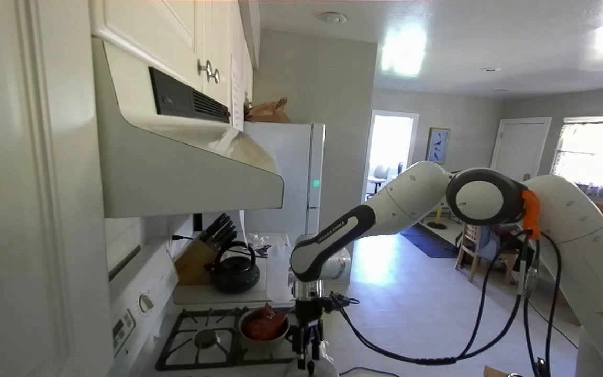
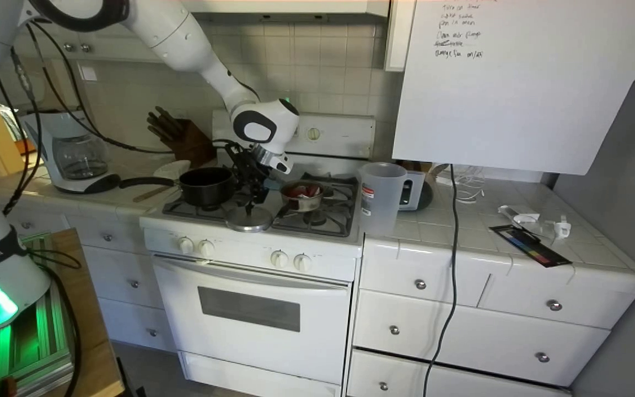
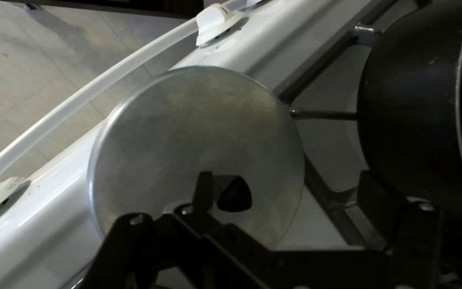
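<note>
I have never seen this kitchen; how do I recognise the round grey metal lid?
Find the white gas stove. Near its front edge, before the gap between the black long-handled saucepan and silver metal pot with red contents, is the round grey metal lid. Unlike both, it is flat, with a black knob.

Wrist view: close above lid (image 3: 187, 140), facing down. Exterior views, farther back, share stove (image 2: 245, 251).

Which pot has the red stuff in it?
The silvery pot; red shows inside it. The black pot, nearer the coffee maker, shows none.
</note>
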`<act>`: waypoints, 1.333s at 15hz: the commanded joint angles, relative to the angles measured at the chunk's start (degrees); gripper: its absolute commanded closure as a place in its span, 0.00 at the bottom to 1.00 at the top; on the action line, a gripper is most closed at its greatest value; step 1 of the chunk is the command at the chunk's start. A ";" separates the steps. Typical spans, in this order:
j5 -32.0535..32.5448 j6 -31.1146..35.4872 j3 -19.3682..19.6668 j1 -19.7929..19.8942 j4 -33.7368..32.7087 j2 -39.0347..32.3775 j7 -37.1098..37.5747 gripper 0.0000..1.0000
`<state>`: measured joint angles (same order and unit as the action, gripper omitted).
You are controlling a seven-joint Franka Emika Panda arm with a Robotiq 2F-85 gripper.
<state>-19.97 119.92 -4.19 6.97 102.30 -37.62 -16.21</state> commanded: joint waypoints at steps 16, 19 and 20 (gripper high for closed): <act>7.65 -6.48 4.03 -1.37 -4.22 -2.78 10.06 0.13; 9.96 -7.67 4.39 -2.28 -6.05 -3.09 11.74 0.14; 10.54 -8.11 4.44 -2.55 -6.63 -3.18 12.19 0.12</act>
<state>-11.99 114.34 -0.51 5.83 98.80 -39.60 -6.62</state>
